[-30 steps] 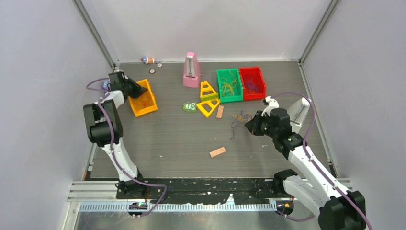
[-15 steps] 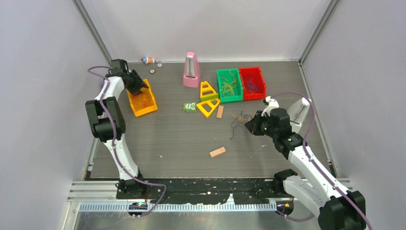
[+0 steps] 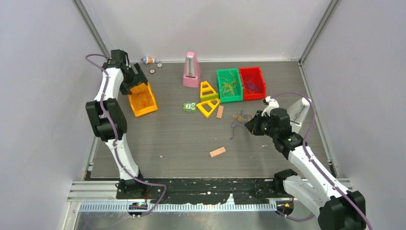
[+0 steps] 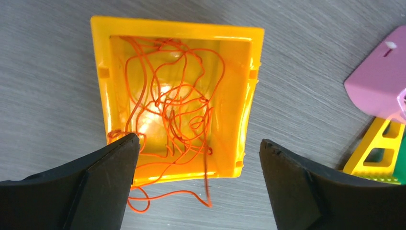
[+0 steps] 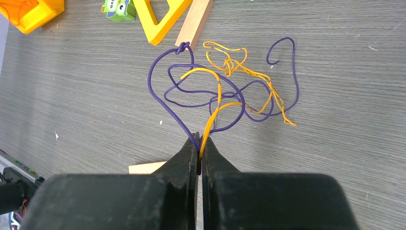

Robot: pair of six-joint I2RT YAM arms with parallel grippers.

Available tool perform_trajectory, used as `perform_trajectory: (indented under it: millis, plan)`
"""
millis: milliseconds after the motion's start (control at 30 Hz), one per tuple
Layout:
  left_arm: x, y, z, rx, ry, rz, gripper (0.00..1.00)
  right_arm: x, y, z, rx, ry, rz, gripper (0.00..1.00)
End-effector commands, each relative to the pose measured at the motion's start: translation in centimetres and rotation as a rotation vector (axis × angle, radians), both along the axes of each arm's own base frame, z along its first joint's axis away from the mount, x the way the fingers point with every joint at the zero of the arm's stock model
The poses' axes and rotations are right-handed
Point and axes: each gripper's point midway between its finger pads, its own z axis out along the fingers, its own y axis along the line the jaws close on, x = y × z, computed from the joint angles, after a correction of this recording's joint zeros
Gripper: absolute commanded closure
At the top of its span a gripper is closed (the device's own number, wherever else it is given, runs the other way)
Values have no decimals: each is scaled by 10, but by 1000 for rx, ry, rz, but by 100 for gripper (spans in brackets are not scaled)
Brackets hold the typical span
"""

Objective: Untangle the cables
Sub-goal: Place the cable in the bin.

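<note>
Jaws of the right gripper (image 5: pixel 198 149) pinch the cables (image 5: pixel 219 93), a loose purple-and-yellow tangle on the table (image 5: pixel 335 143). Jaws of the left gripper (image 4: pixel 198 142) stand wide apart over orange-red strands (image 4: pixel 178 111) in an orange bin (image 4: pixel 239 120).

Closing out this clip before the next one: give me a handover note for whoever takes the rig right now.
Left gripper: open, empty, above the orange bin.
Right gripper: shut on purple and yellow strands of the tangle on the table.
Done: orange cables in the orange bin, a few strands spilling over its rim; yellow cables in the green bin, purple cables in the red bin.
Left: pull the tangle apart and bin the strands by colour.
</note>
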Motion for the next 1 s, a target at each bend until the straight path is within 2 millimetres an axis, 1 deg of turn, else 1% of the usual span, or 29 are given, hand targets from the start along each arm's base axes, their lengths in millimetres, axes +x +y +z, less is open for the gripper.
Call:
perform_trajectory:
  millis: [0, 67, 167, 200, 300, 367, 533, 567, 600, 667, 700, 767, 833, 900, 967]
  plan:
    - [-14, 4, 10, 94, 26, -33, 1, 11, 4, 30, 25, -86, 9, 95]
    - [-11, 4, 15, 102, 9, -33, 1, 10, 4, 30, 23, -86, 10, 95]
    - [-9, 5, 30, 109, -31, -33, 1, 10, 4, 31, 24, -88, 10, 95]
    - [-9, 8, 38, 133, -56, -19, 2, 10, 4, 31, 26, -89, 10, 95]
    - [-14, 12, 56, 222, -132, 11, 4, 10, 4, 32, 27, -88, 11, 95]
    - [-19, 10, 62, 277, -178, 16, 4, 11, 5, 32, 25, -86, 16, 95]
    - [-40, 0, 55, 281, -237, 37, 4, 10, 5, 31, 25, -87, 22, 95]
    - [-44, -2, 51, 288, -248, 38, 4, 10, 6, 31, 25, -87, 24, 95]
    - [-52, -2, 43, 308, -247, 44, 3, 9, 6, 31, 25, -85, 25, 95]
    - [-61, -4, 38, 316, -274, 62, 4, 8, 6, 30, 23, -84, 29, 95]
    - [-64, -7, 36, 296, -292, 63, 7, 9, 6, 30, 23, -85, 30, 95]
    - [-66, -13, 30, 253, -314, 68, 20, 9, 6, 31, 23, -87, 30, 95]
    - [-66, -16, 23, 219, -299, 64, 32, 9, 6, 30, 23, -84, 30, 95]
    - [-63, -11, 17, 188, -271, 74, 39, 9, 6, 30, 23, -86, 31, 95]
    - [-58, -9, 8, 139, -239, 72, 42, 8, 6, 31, 24, -89, 31, 95]
